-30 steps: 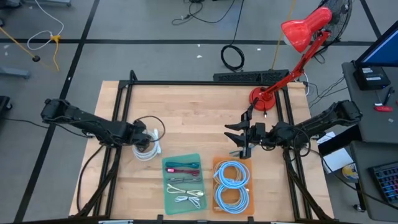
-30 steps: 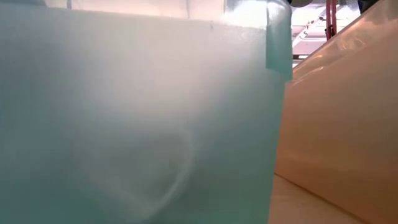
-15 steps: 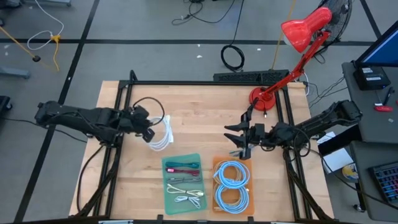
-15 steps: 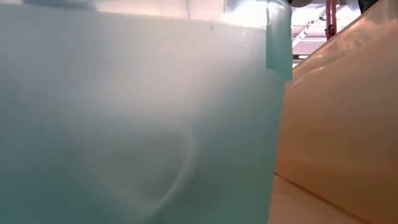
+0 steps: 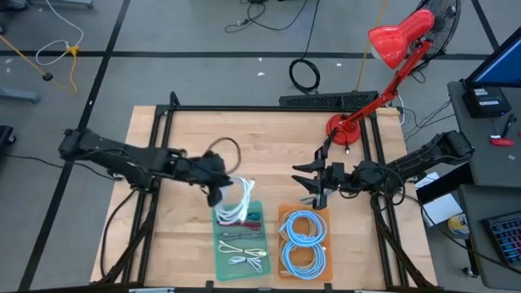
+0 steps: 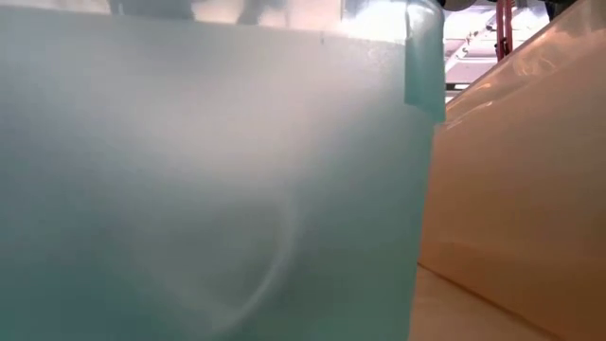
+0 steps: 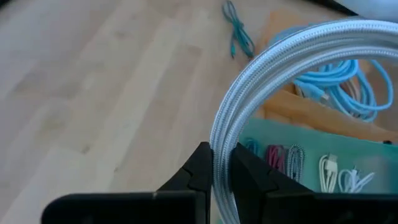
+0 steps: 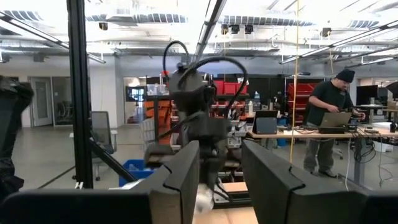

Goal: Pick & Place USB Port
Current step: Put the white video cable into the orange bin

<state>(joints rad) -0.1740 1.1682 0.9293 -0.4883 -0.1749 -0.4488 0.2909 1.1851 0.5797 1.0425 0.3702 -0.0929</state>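
A coil of white braided USB cable (image 5: 241, 199) hangs over the far end of the teal tray (image 5: 218, 244), with my left gripper (image 5: 221, 189) shut on it. In the left wrist view the coil (image 7: 261, 74) arcs up past the gripper (image 7: 221, 171). The tray holds a red and green cable (image 5: 238, 218) and white cables (image 5: 244, 256). My right gripper (image 5: 308, 183) hovers open beyond the orange tray's (image 5: 282, 213) far edge, nothing between its fingers (image 8: 180, 180). My left gripper pinches several strands of the white coil (image 7: 219, 146) side by side between its two fingers. The fingers come slanting down from the table's left and lie across the strands. The coil loops out ahead of the fingers and hangs off the wood.
The orange tray holds coils of light blue cable (image 5: 303, 244). A red desk lamp's base (image 5: 346, 129) stands at the far right of the table. The low view is blocked by the teal tray wall (image 6: 208, 189) and the orange tray wall (image 6: 521, 170). Bare wood lies at the table's middle.
My left gripper has risen and swung toward the table's right, tipping from pointing down to a slant. The white coil has come up off the wood with it and now hangs over the teal tray's far end.
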